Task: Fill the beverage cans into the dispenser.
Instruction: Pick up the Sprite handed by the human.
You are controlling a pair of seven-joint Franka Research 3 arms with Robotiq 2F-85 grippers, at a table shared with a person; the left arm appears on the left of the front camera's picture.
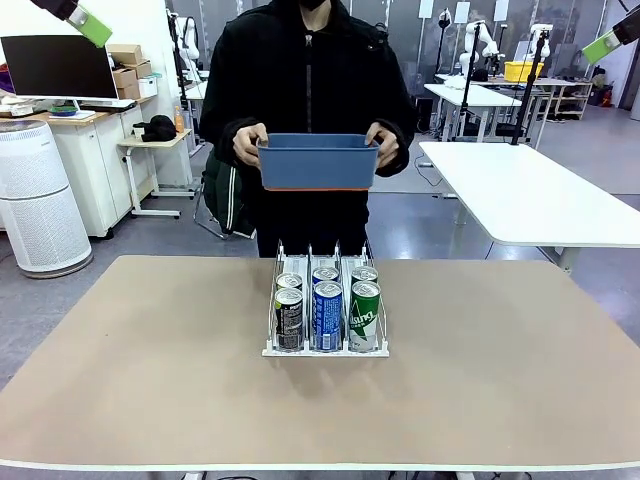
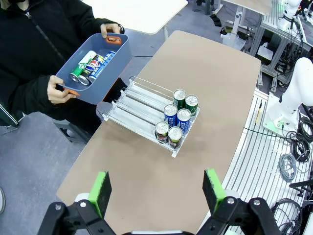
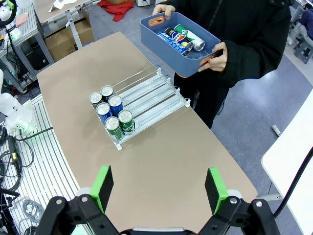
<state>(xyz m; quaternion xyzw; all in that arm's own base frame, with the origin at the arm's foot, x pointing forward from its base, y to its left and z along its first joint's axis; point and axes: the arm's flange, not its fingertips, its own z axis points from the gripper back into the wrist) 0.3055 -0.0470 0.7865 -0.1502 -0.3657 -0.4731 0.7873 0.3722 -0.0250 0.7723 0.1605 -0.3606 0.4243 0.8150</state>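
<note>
The dispenser (image 1: 297, 262) stands mid-table, a white wire rack with three lanes. Several beverage cans (image 1: 327, 310) stand upright at its near end, two deep per lane: dark, blue and green. Across the table a person holds a blue bin (image 1: 318, 165) in both hands above the far edge; more cans (image 2: 91, 64) lie inside it. My left gripper (image 1: 88, 22) hangs high at the upper left, and my right gripper (image 1: 606, 44) high at the upper right. Both are open and hold nothing, far above the rack (image 2: 133, 105) (image 3: 152, 93).
The tan table (image 1: 140, 380) has bare room on both sides of the rack and in front of it. White tables, a monitor desk and a white air purifier (image 1: 35, 200) stand beyond the table's far side.
</note>
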